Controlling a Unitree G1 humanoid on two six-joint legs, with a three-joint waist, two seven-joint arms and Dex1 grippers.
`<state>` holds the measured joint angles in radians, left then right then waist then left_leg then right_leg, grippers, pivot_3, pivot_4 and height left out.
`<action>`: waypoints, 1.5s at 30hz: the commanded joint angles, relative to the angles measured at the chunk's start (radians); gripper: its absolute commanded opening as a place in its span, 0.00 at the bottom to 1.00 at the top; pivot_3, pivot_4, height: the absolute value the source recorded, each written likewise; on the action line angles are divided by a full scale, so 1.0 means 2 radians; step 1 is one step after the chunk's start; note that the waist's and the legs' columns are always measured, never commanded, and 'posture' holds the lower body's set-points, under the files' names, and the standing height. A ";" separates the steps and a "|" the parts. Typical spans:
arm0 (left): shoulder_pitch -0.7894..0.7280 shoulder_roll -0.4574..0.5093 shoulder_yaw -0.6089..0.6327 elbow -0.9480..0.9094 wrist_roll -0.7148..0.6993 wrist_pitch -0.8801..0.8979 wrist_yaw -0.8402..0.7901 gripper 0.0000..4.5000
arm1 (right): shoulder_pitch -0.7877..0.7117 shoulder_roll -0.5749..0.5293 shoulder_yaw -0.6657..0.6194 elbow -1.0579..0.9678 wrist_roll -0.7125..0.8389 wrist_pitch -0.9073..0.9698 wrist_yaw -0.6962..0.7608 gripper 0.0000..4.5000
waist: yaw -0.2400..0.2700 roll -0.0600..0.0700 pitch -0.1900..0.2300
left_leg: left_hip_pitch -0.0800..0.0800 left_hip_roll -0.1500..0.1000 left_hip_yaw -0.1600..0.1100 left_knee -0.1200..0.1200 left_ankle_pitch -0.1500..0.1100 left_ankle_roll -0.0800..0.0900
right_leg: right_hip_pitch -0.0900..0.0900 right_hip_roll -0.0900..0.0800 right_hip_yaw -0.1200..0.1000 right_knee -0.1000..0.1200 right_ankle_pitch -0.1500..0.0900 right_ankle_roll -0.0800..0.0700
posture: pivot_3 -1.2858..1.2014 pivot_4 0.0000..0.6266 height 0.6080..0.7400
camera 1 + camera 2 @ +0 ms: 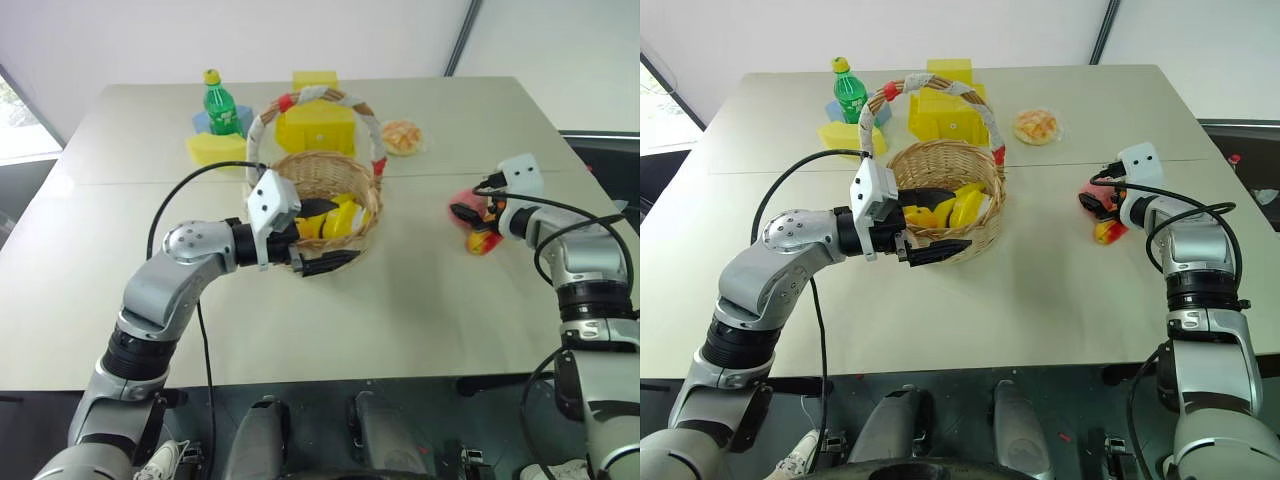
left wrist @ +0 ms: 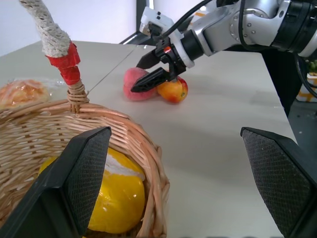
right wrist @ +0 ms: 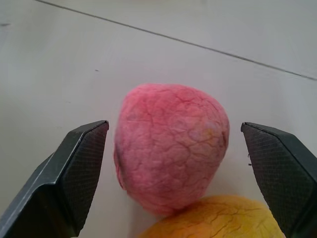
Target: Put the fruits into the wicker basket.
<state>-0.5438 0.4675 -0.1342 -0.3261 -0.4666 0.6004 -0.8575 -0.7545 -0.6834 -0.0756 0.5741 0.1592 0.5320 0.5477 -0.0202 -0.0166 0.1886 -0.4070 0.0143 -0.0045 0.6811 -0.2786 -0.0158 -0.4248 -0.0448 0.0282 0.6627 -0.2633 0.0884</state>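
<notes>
Basket [image 1: 330,200], centre frame: left hand [image 1: 320,240] spread at its rim, yellow fruit [image 2: 119,198] inside. Right hand [image 3: 178,163], spread, frames peach [image 3: 171,144] on bench [image 1: 400,300]; left wrist view adds red-and-yellow fruit [image 2: 173,90] touching it.

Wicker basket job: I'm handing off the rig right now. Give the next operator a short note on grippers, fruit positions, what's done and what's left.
Left gripper: open, holding nothing, at the near rim of the wicker basket.
Right gripper: open, one finger on either side of the pink peach, not closed on it.
Red-and-yellow fruit lies on the table touching the peach.
Done: a yellow fruit is in the basket.
Left: grasp the peach, drop it in the basket, then the red-and-yellow fruit.
</notes>
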 commanded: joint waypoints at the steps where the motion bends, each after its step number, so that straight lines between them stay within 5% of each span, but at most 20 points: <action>1: -0.001 -0.001 0.005 -0.021 -0.006 -0.005 0.006 1.00 | -0.018 0.003 -0.004 0.010 -0.004 -0.018 0.007 0.88 | 0.000 0.000 0.000 | 0.000 0.000 0.000 0.000 0.000 0.000 | 0.000 0.000 0.000 0.000 0.000 0.000 | 0.52 0.24 1.00; 6: -0.002 0.000 0.009 -0.015 -0.005 -0.009 0.009 1.00 | -0.014 0.004 -0.005 -0.003 -0.008 -0.020 0.009 0.43 | 0.002 0.000 0.000 | 0.000 0.000 0.000 0.000 0.000 0.000 | 0.000 0.000 0.000 0.000 0.000 0.000 | 0.52 0.24 1.00; 10: 0.000 0.003 0.017 -0.008 -0.004 -0.016 0.008 1.00 | 0.008 -0.004 -0.009 -0.065 -0.011 -0.037 0.012 0.43 | 0.001 0.000 0.000 | 0.000 0.000 0.000 0.000 0.000 0.000 | 0.000 0.000 0.000 0.000 0.000 0.000 | 0.52 0.24 1.00; 14: 0.008 0.019 0.052 0.003 -0.016 -0.020 0.004 1.00 | 0.080 -0.038 -0.025 -0.240 0.008 -0.049 0.051 0.43 | 0.003 0.001 0.000 | 0.000 0.000 -0.001 0.000 0.000 0.000 | -0.001 0.000 0.000 0.000 0.000 0.000 | 0.52 0.24 1.00; 19: 0.029 0.053 0.100 0.038 -0.026 -0.035 -0.018 1.00 | 0.202 -0.068 -0.062 -0.496 0.107 -0.024 0.129 0.43 | 0.003 0.001 0.000 | 0.000 0.000 -0.001 0.000 0.000 0.000 | -0.001 0.000 0.000 0.000 0.000 0.000 | 0.52 0.24 1.00; 23: 0.033 0.068 0.123 0.071 -0.034 -0.044 -0.036 1.00 | 0.193 -0.038 -0.027 -0.600 0.167 0.045 0.099 0.43 | 0.000 0.000 0.000 | 0.000 0.001 -0.001 0.000 0.000 0.000 | 0.000 0.000 0.000 0.000 0.000 0.000 | 0.52 0.24 1.00; 29: 0.034 0.082 0.134 0.090 -0.035 -0.055 -0.053 1.00 | 0.083 0.091 0.103 -0.559 0.097 0.099 -0.027 0.43 | -0.001 0.000 0.000 | 0.000 0.001 -0.001 0.000 0.000 0.000 | 0.000 0.001 0.000 0.001 0.000 0.000 | 0.52 0.24 1.00; 36: 0.049 0.078 0.137 0.046 -0.054 -0.039 -0.035 1.00 | 0.025 0.171 0.142 -0.442 0.032 0.080 -0.083 0.43 | 0.005 0.000 0.000 | -0.001 0.000 -0.001 0.000 0.000 0.000 | -0.001 -0.002 -0.001 0.000 0.000 0.000 | 0.52 0.24 1.00; 42: 0.065 0.074 0.135 0.010 -0.074 -0.023 -0.018 1.00 | 0.030 0.168 0.143 -0.453 0.011 0.047 -0.071 0.99 | 0.002 0.000 0.000 | -0.001 0.000 -0.001 0.000 0.000 0.000 | -0.001 -0.002 -0.001 0.000 0.000 0.000 | 0.52 0.24 1.00; 45: 0.056 0.064 0.124 0.011 -0.077 -0.022 -0.015 1.00 | 0.060 0.133 0.107 -0.516 0.039 0.052 -0.039 0.99 | 0.002 0.000 0.000 | -0.001 0.000 -0.001 0.000 0.000 0.000 | -0.001 -0.001 -0.001 0.000 0.000 0.000 | 0.52 0.24 1.00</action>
<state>-0.4170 0.5992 0.1092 -0.2746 -0.6027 0.5616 -0.8904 -0.6503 -0.3891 0.2068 -0.3491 0.2023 0.6475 0.4365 -0.0153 -0.0165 0.1892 -0.4090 0.0148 -0.0070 0.6808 -0.2788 -0.0156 -0.4274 -0.0471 0.0266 0.6632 -0.2633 0.0883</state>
